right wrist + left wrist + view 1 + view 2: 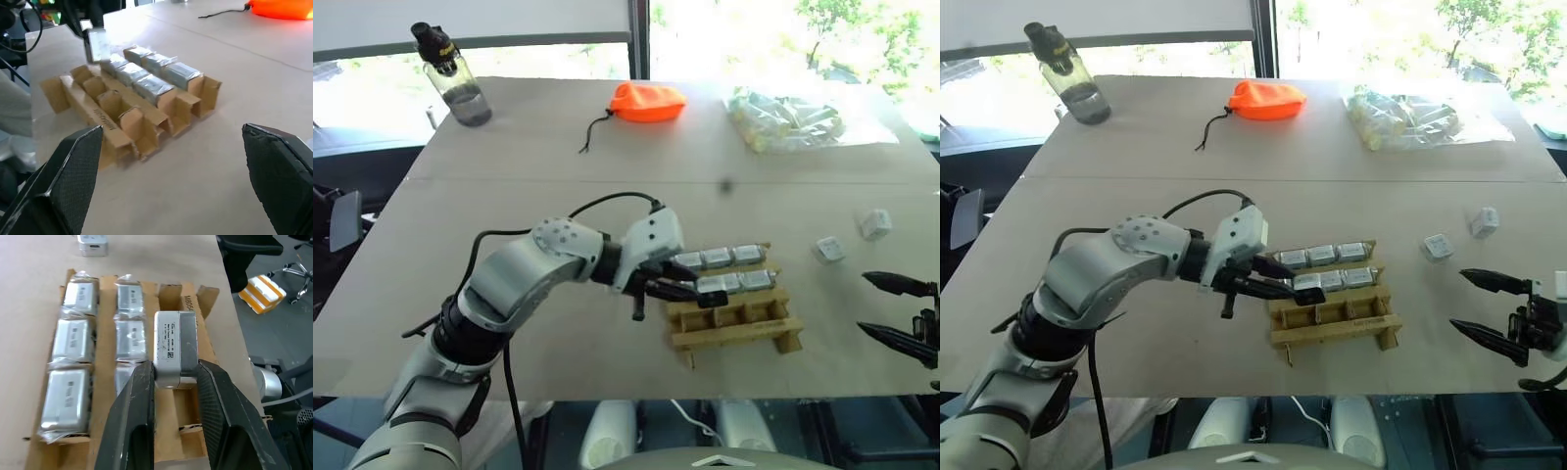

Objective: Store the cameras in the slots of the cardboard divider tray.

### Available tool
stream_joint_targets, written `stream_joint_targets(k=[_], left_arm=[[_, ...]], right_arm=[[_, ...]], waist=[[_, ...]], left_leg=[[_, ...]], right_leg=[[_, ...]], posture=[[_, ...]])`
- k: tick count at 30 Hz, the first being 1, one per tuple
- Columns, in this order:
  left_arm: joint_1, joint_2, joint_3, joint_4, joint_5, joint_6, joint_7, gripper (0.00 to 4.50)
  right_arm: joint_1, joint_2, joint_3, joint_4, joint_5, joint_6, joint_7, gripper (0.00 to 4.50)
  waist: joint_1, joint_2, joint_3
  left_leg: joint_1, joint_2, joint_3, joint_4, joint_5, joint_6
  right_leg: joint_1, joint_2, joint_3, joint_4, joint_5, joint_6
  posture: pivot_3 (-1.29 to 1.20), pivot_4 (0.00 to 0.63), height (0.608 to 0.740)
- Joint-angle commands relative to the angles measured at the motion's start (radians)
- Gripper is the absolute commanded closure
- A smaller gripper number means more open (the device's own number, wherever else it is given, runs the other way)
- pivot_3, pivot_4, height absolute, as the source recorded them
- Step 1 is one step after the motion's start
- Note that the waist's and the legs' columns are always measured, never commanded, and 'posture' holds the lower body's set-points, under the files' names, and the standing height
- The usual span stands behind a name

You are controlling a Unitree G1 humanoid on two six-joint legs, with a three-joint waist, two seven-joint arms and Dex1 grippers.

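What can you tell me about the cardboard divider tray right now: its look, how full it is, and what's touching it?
The cardboard divider tray is a flat brown grid of slotted strips with protruding ends, lying flat on the table. Its far row holds three wrapped silvery cameras, the middle row at least two, possibly three; the near row's slots look empty. The left gripper, shut on another camera, hangs over the tray's left side; whether that camera touches the cardboard I cannot tell.
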Motion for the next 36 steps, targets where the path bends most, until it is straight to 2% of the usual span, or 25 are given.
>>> stream_joint_targets(k=[1, 7, 12, 21, 36], left_arm=[[-0.011, 0.003, -0.01, -0.023, 0.034, -0.029, 0.017, 3.84], [0.004, 0.027, -0.029, -0.051, 0.041, -0.02, 0.013, 3.84], [0.016, 0.041, -0.025, -0.065, 0.042, -0.025, 0.014, 3.84], [0.028, 0.063, -0.033, -0.057, 0.047, -0.072, -0.026, 3.84], [-0.028, 0.066, -0.058, -0.05, 0.014, 0.0, -0.08, 3.84]], right_arm=[[-0.03, -0.074, 0.071, 0.073, 0.04, -0.082, 0.073, 0.01], [-0.049, -0.238, 0.318, 0.168, 0.064, -0.293, 0.073, 0.01], [-0.074, -0.29, 0.427, 0.17, 0.133, -0.361, 0.073, 0.01], [-0.075, -0.33, 0.49, 0.078, 0.231, -0.401, 0.073, 0.01], [-0.139, -0.334, 0.524, 0.176, 0.252, -0.436, 0.073, 0.01]], waist=[[0.001, 0.0, 0.0], [0.001, 0.0, 0.0], [0.001, 0.0, 0.0], [0.003, 0.0, 0.0], [0.002, 0.0, 0.0]], left_leg=[[0.0, 0.0, 0.0, 0.0, 0.0, 0.0], [0.0, 0.0, 0.0, 0.0, 0.0, 0.0], [0.0, 0.0, 0.0, 0.0, 0.0, 0.0], [0.0, 0.0, 0.0, 0.0, 0.0, 0.0], [0.0, 0.0, 0.0, 0.0, 0.0, 0.0]], right_leg=[[0.0, 0.0, 0.0, 0.0, 0.0, 0.0], [0.0, 0.0, 0.0, -0.001, 0.0, 0.0], [0.0, -0.001, 0.0, 0.0, 0.0, 0.0], [0.0, -0.001, -0.001, 0.0, 0.0, 0.0], [0.0, -0.002, -0.001, 0.0, 0.0, 0.0]], posture=[[0.0, 0.15, 0.74], [0.0, 0.15, 0.74], [0.0, 0.15, 0.74], [0.0, 0.15, 0.74], [0.0, 0.15, 0.74]])
